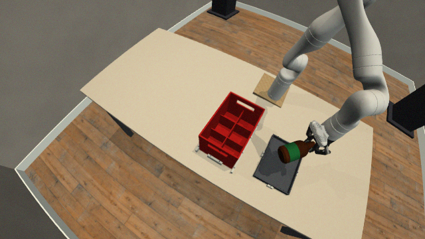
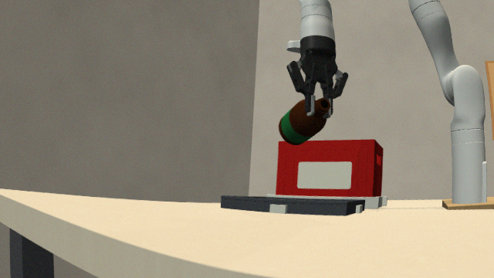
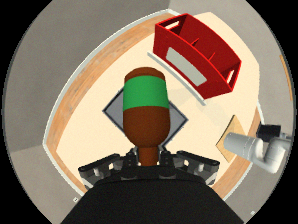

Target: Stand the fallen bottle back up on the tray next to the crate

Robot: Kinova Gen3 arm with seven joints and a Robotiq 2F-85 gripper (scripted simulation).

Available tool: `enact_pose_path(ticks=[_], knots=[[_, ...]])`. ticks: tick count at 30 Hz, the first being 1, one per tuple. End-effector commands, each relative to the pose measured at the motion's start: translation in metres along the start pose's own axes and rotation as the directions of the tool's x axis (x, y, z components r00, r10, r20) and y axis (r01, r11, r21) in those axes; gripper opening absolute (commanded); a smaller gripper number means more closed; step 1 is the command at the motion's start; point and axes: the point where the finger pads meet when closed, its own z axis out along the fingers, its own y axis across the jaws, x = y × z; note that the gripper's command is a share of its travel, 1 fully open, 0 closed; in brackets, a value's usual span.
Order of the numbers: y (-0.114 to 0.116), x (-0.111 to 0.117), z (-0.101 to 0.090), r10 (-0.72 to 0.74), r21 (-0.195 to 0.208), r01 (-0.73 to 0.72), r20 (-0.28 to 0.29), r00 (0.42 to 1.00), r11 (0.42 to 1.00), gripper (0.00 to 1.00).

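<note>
A brown bottle (image 1: 292, 151) (image 2: 302, 123) (image 3: 145, 112) with a green label hangs tilted in the air, base down and away from the fingers, well above the dark grey tray (image 1: 265, 172) (image 2: 247, 202) (image 3: 112, 113). My gripper (image 1: 313, 146) (image 2: 319, 108) (image 3: 148, 149) is shut on the bottle's neck. The tray lies flat on the table and holds nothing; the bottle's shadow falls on it. The red crate (image 1: 232, 129) (image 2: 328, 167) (image 3: 196, 52) stands right beside the tray.
The crate has several open compartments, all without bottles. The arm's base stands on a wooden plate (image 1: 262, 89) (image 2: 463, 204) at the back of the beige table (image 1: 166, 83). The table's front edge runs close to the tray's near end.
</note>
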Motion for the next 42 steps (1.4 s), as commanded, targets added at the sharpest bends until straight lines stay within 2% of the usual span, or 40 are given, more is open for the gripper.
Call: enact_pose_path(ticks=[1, 35, 42], knots=[[-0.0004, 0.0001, -0.0006, 0.0, 0.002, 0.0, -0.001, 1.0, 1.0, 0.0], [-0.0004, 0.0001, -0.0006, 0.001, 0.002, -0.001, -0.001, 1.0, 1.0, 0.0], [-0.0004, 0.0001, -0.0006, 0.043, 0.002, -0.043, -0.001, 0.999, 0.999, 0.0]])
